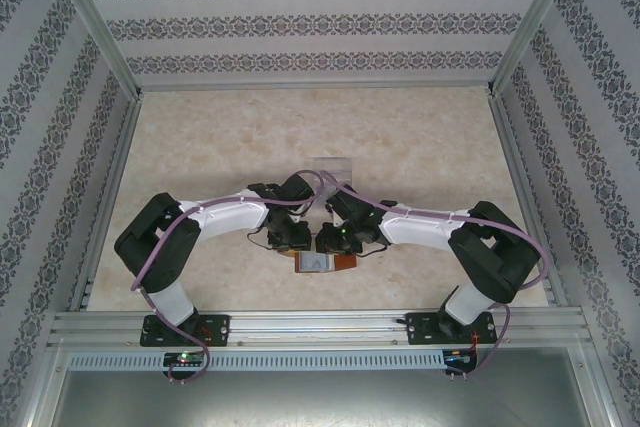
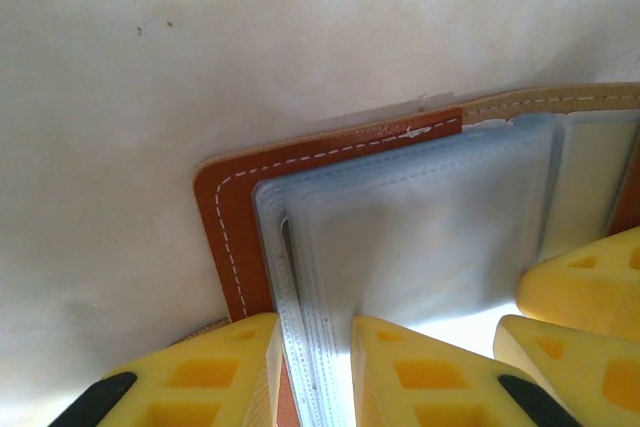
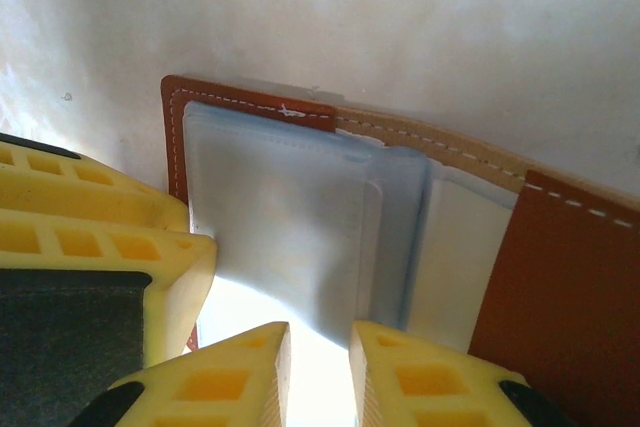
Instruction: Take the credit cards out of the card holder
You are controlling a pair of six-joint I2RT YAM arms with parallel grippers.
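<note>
The card holder (image 1: 322,263) lies open on the surface (image 1: 420,147), its reddish-brown leather with white stitching framing a stack of cloudy blue-grey sleeves (image 2: 420,227); what the sleeves hold cannot be made out. The left hand (image 1: 292,239) comes onto the holder from its left side and the right hand (image 1: 336,239) from its right, the two nearly meeting just above it. In the left wrist view the left hand (image 2: 315,332) has its yellow fingers (image 2: 210,372) close together, the layered sleeve edges running into the narrow gap; whether they pinch those edges I cannot tell. In the right wrist view the right hand (image 3: 320,339) keeps a slim gap over a glaring sleeve, and a grip cannot be told there either. A clear tray (image 1: 331,164) sits beyond the holder, well apart.
</note>
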